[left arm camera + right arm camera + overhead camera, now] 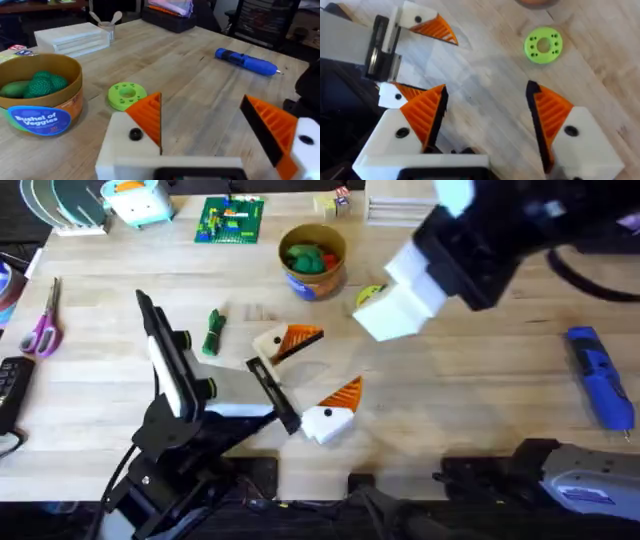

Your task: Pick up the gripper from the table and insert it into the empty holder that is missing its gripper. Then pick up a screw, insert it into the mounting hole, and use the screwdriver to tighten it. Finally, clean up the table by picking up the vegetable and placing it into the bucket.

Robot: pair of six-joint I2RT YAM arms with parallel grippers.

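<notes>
My left gripper lies open low over the table at its middle, with nothing between the fingers. Each of its two pale holders carries an orange ribbed gripper wedge: the far holder and the near holder. The wedges appear close up as the left wedge and the right wedge. My right gripper hangs open and empty high above the table, right of the left gripper. The dark-green vegetable lies just beyond the left arm. The bucket holds toy vegetables. The blue screwdriver lies at the far right.
A lime-green disc lies beside the bucket. Pink-handled scissors rest at the left edge. A green brick plate, small blocks and a white box stand along the back.
</notes>
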